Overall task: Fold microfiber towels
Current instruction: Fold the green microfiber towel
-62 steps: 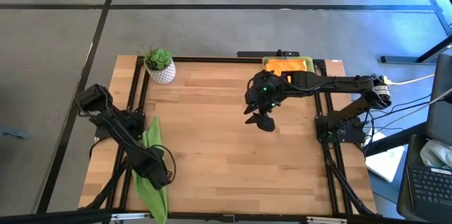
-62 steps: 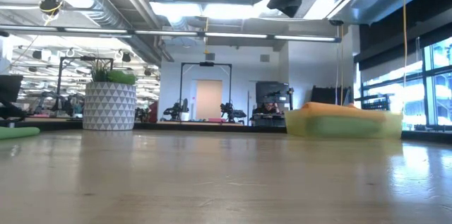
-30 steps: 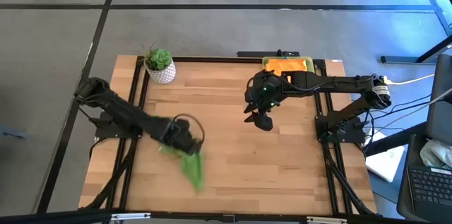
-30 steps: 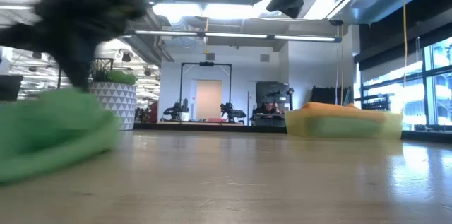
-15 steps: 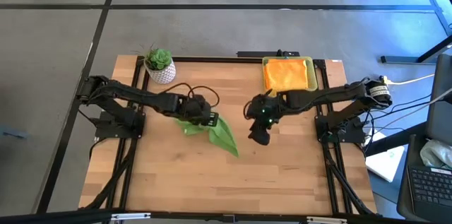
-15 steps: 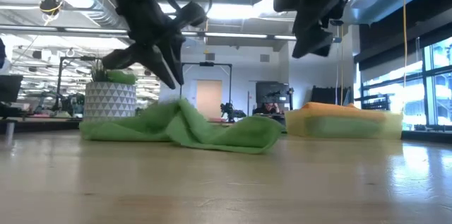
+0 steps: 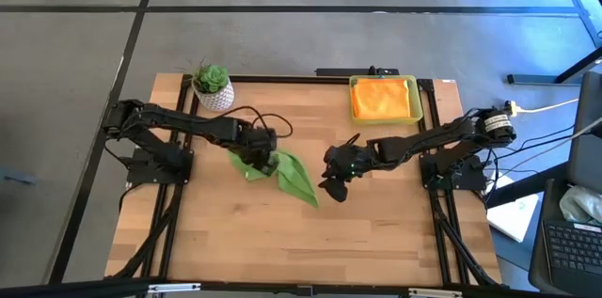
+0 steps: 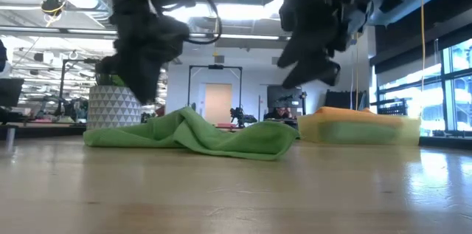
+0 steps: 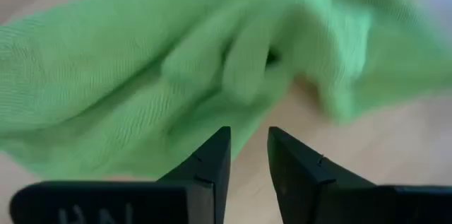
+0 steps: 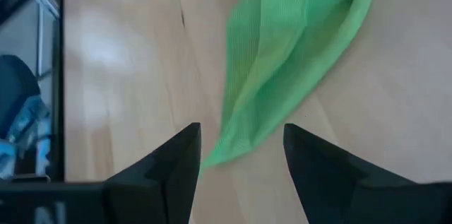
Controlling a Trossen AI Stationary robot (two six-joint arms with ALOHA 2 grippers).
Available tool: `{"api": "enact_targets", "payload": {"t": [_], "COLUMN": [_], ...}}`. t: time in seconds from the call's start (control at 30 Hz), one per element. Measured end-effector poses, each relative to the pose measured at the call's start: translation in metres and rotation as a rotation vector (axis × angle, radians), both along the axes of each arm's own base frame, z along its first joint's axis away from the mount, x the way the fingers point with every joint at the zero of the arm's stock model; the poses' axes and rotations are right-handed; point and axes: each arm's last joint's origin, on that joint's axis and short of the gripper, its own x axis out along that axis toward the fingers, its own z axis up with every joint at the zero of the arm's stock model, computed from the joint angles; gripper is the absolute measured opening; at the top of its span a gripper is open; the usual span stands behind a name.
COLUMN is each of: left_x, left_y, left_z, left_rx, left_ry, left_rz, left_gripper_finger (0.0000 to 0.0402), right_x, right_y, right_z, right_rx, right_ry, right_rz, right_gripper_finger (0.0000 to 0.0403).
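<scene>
Item: lime green microfiber towel [image 7: 282,172], soft plain cloth, lying crumpled in a long rumpled ridge on the wooden counter [image 7: 376,232], a little left of centre, not yet spread flat.

Left gripper [image 7: 259,159]: stood directly over the towel's left, bunched end. In its wrist view the two dark fingers [image 9: 212,164] were parted by a narrow gap with nothing between them; cloth lay just beyond the tips, not gripped.

Right gripper [image 7: 331,185]: hung just right of the towel's pointed near-right corner. Fingers [image 10: 176,157] spread wide and empty, the tapered green tip showing between and just beyond them.

Step in hand, as judged: spreading the towel flat ahead of the first fold.

Handling notes, as judged:
- Each gripper should pinch a single layer at a true corner; a bite into the bunched middle would drag folds along.
- The right gripper seemed well placed for the tip; the left needed to find an edge within the heap.
- Draw the two corners apart low over the counter, so the cloth slides out smooth.

Also recorded: orange microfiber towel [image 7: 384,99] lying in the yellow rectangular tray [image 7: 415,101], far right; small potted plant in a white pot [image 7: 213,86], far left. Both stood well apart from the work.
</scene>
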Motion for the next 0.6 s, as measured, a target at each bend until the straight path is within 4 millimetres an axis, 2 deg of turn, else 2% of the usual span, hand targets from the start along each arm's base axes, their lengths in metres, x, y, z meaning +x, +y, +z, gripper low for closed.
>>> {"api": "enact_targets", "payload": {"t": [0.13,0.23,0.4,0.6], "left_x": [-0.009,-0.014,-0.019,-0.027], "left_y": [-0.018,-0.03,-0.045,-0.05], "left_z": [-0.002,-0.007,-0.019,-0.035], "left_rx": [0.025,0.077,0.114,0.138], "left_ry": [0.092,0.129,0.119,0.12], "left_rz": [-0.199,-0.271,-0.297,-0.239], "left_gripper_finger": [0.0089,0.0089,0.0089,0.0089], "right_x": [0.007,0.018,0.043,0.072], "right_y": [0.008,0.011,0.019,0.027], "right_z": [-0.011,-0.018,-0.03,-0.044], "right_rx": [0.002,0.033,0.058,0.044], "right_ry": [0.044,0.083,0.123,0.191], "right_rz": [0.014,-0.017,-0.007,0.003], "right_gripper_finger": [0.0204,0.0204,0.0204,0.0204]}}
